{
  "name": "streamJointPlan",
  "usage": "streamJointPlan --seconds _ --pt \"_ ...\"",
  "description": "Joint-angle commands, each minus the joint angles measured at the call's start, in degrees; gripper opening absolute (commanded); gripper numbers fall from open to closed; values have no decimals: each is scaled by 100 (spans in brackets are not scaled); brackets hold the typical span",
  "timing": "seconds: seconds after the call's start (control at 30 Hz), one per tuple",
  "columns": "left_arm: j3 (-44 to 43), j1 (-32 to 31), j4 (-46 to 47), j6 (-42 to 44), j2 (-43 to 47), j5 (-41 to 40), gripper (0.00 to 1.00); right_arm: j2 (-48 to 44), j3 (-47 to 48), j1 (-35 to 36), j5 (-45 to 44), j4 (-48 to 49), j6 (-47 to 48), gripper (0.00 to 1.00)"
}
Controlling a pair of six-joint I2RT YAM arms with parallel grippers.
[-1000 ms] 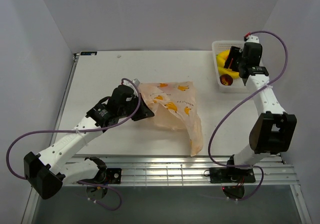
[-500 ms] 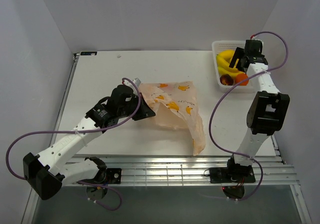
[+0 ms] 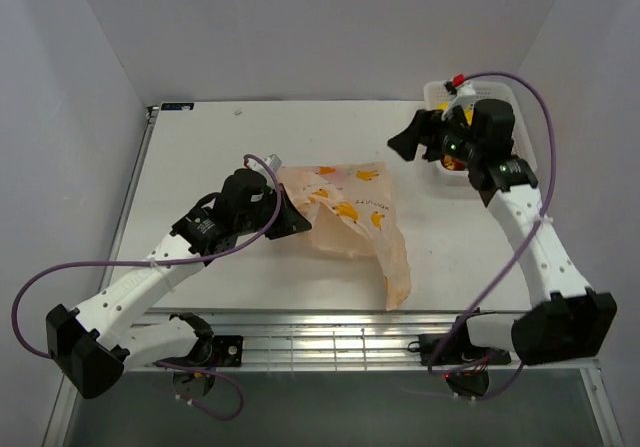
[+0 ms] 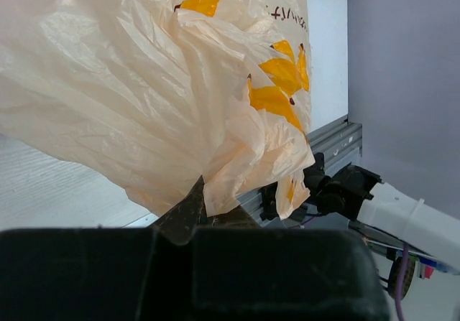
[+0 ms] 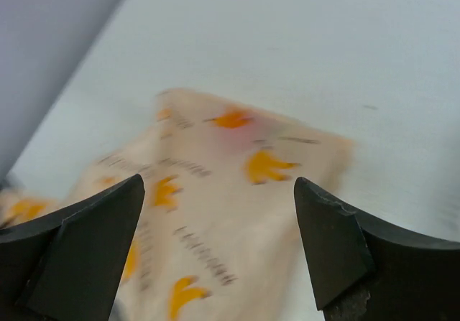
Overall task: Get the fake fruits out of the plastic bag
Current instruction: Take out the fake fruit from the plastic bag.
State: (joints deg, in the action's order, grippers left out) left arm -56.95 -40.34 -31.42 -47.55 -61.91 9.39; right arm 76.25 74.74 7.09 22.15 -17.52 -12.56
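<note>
Contents of bag (image 3: 350, 212) hidden bar faint red blur (image 5: 241, 136), bag edge pinched in L claw (image 3: 292, 219), R claw (image 5: 215, 220) spread wide, nothing held.

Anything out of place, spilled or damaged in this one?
Nothing spilled or damaged. The bag lies crumpled on the table, its left edge pinched by the left end effector, one end trailing toward the near edge. The right end effector is open and empty.

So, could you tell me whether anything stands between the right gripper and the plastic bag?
Nothing visible does. The right gripper, fingers apart, faces the plastic bag across the table; the left gripper holds the bag's far side, outside that path.
</note>
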Motion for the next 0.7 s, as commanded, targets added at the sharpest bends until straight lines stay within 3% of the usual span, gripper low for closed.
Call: streamJointPlan --seconds 0.0,0.17,0.33,0.43,0.67 --pt "-115 -27 189 -9 179 -130 0 -1452 -1178 1072 2598 1652 -711 90" --pt "-185 -36 241 -35 48 -183 0 -2648 -2014 2453 2278 1497 -1141 90" --pt "-299 -44 329 -70 -111 -183 0 -2590 -2789 3586 1557 1351 -1373 90" --pt "-317 -44 338 -62 -111 -200 0 -2089 -2868 3729 1301 1155 -1337 90" --pt "-317 -44 373 -44 -164 -130 0 -1193 -2413 3738 -482 724 -1443 90"
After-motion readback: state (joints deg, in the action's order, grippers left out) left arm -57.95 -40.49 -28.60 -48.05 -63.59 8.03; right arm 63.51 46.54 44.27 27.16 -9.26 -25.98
